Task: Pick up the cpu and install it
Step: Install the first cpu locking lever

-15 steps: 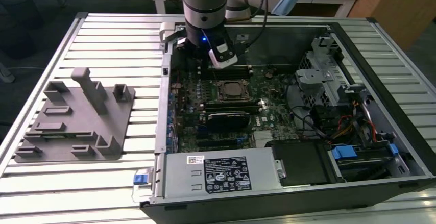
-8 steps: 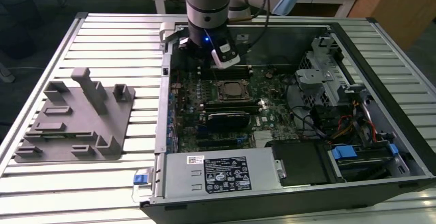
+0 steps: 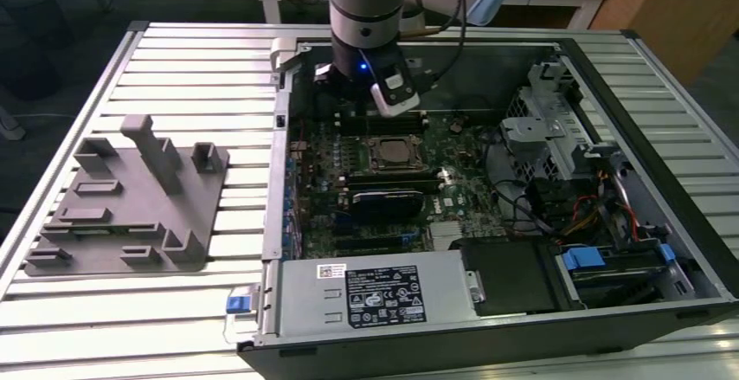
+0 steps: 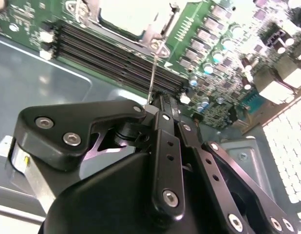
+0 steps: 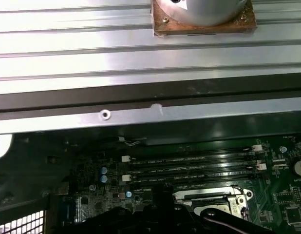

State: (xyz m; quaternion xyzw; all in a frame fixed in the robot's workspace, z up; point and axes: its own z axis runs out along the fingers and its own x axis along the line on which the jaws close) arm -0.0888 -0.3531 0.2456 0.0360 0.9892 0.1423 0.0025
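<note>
- The pincer (image 4: 160, 103) is hanging low inside the open computer case (image 3: 485, 350). Its black fingers (image 4: 165, 131) are looking pressed together at the tips, with no chip between them.
- A thin wire socket lever (image 4: 152, 73) is reaching right up to those tips. I cannot tell whether it is being nipped or only touched.
- Just past the lever, the cpu (image 3: 390, 149) is sitting in the motherboard socket (image 5: 209, 196), beside the memory slots (image 4: 106, 51) and apart from the pincer.
- Judging by this, the step in hand is locking the chip in. Doing it well means pushing steadily along the lever's own swing, putting no sideways load on the socket frame, and staying off the memory slots.
- The cpu is lying flat with its silvery top plate facing up out of the case. Being square, it has no real long axis, and its edges are running parallel to the socket frame.
- Out on the slatted desk (image 3: 196, 86), toward the exterior view's left, a grey fixture block (image 3: 116, 211) is standing well apart from the case.
</note>
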